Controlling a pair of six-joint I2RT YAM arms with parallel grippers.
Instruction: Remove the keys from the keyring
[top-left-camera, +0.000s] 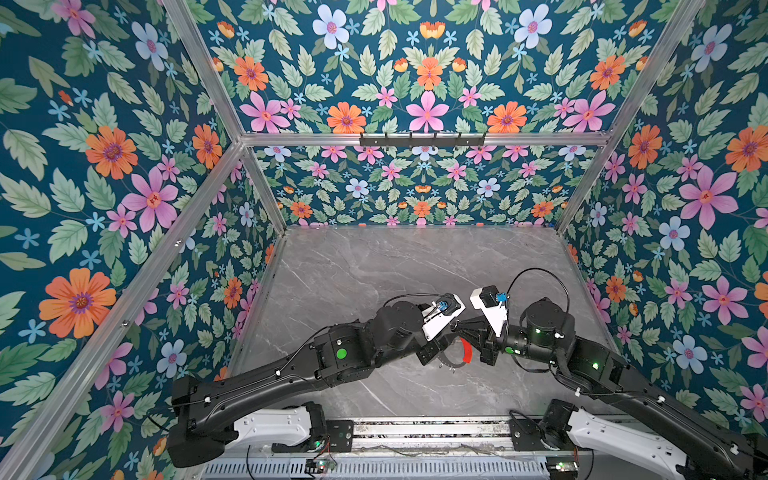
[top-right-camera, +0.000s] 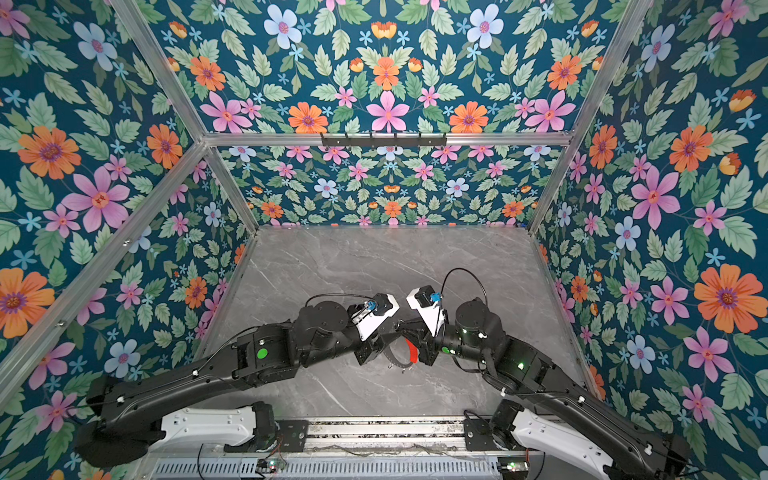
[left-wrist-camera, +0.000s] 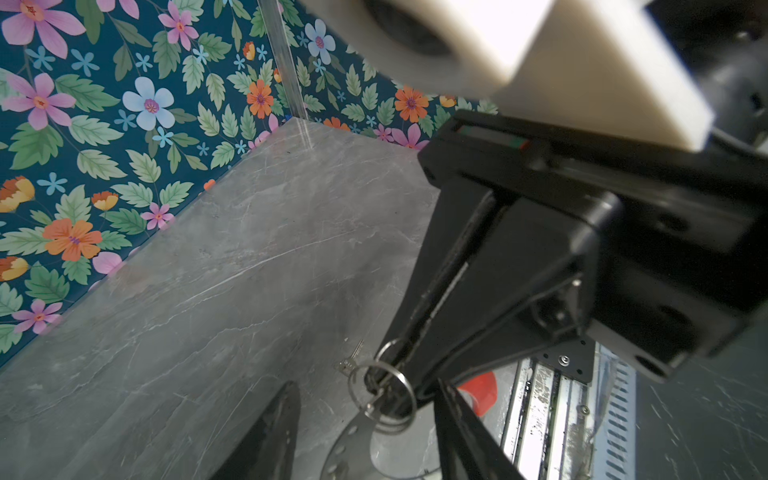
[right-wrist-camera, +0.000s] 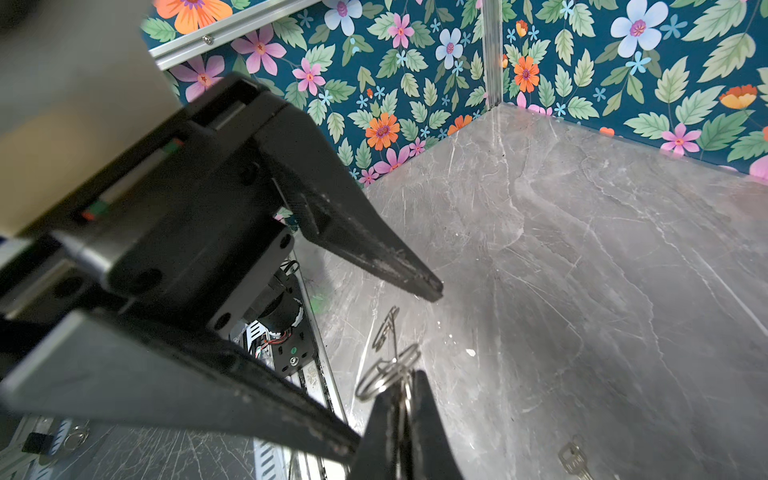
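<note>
Counter (top-left-camera: 374, 270): grey marble-look top, walled by flowered panels.
Keyring (top-left-camera: 466, 351): thin grey hoop with a red sleeve (left-wrist-camera: 482, 392) on 1 arc. It sits nearer the counter's front edge than its back, about midway between the side edges, and between the 2 grippers in both top views. It is lifted off the counter.
Split rings (left-wrist-camera: 388, 382): a few small silvery rings bunched together at the right gripper's fingertips, just beside the hoop.
Right gripper (right-wrist-camera: 402, 395): fingers pressed together, pinching the split rings.
Left gripper (left-wrist-camera: 365, 384): fingers stand roughly halfway apart. The hoop's grey band passes through the gap, and neither finger is seen pressing on it.
Keys: 1 tiny silvery key (left-wrist-camera: 351, 362) shows just beside the split rings, and whether it hangs from them is unclear. 1 more (right-wrist-camera: 575, 459) lies flat on the counter, apart from both grippers.
</note>
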